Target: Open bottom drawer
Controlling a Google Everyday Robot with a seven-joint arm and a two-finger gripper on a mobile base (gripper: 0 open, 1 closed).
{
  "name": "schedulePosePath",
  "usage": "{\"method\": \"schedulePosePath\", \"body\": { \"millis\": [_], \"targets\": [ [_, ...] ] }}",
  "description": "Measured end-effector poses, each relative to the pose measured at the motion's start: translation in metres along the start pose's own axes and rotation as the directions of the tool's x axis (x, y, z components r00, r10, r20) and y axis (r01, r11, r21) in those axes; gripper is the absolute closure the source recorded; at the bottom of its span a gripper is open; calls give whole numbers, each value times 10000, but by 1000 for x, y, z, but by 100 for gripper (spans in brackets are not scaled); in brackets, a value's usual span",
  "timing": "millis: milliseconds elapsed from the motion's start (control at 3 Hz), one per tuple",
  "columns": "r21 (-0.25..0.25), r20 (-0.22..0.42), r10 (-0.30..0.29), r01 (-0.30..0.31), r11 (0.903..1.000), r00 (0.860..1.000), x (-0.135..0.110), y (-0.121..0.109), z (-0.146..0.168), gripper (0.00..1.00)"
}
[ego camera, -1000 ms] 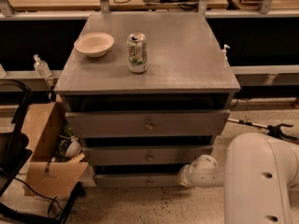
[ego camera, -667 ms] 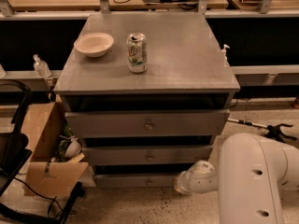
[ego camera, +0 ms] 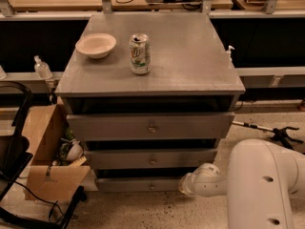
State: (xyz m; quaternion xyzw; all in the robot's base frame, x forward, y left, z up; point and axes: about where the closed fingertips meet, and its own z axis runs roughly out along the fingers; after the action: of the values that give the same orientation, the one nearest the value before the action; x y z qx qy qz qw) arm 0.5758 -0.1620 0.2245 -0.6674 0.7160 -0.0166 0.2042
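The bottom drawer (ego camera: 138,184) is the slimmest grey front of three, low in the grey cabinet (ego camera: 190,56), with a small round knob (ego camera: 152,186) at its centre. It looks closed or nearly so. My white arm (ego camera: 257,185) reaches in from the lower right. My gripper (ego camera: 184,187) is at the arm's tip, against the right part of the bottom drawer's front, a little right of the knob.
A white bowl (ego camera: 96,45) and a soda can (ego camera: 140,54) stand on the cabinet top. An open cardboard box (ego camera: 45,151) with clutter and a black frame (ego camera: 14,156) sit on the floor at the left. A spray bottle (ego camera: 42,68) stands behind.
My arm's tip has moved left along the bottom drawer's front, closer to the knob. The drawers have not moved.
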Motion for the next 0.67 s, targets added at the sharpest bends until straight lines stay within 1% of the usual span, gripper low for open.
{"method": "schedulePosePath", "body": {
  "millis": [333,667],
  "targets": [
    [581,234,-95,81,9983,9997,5,-15,9,100],
    [637,255,-187,170,9978,9995,4,-16,10,82]
  ]
}}
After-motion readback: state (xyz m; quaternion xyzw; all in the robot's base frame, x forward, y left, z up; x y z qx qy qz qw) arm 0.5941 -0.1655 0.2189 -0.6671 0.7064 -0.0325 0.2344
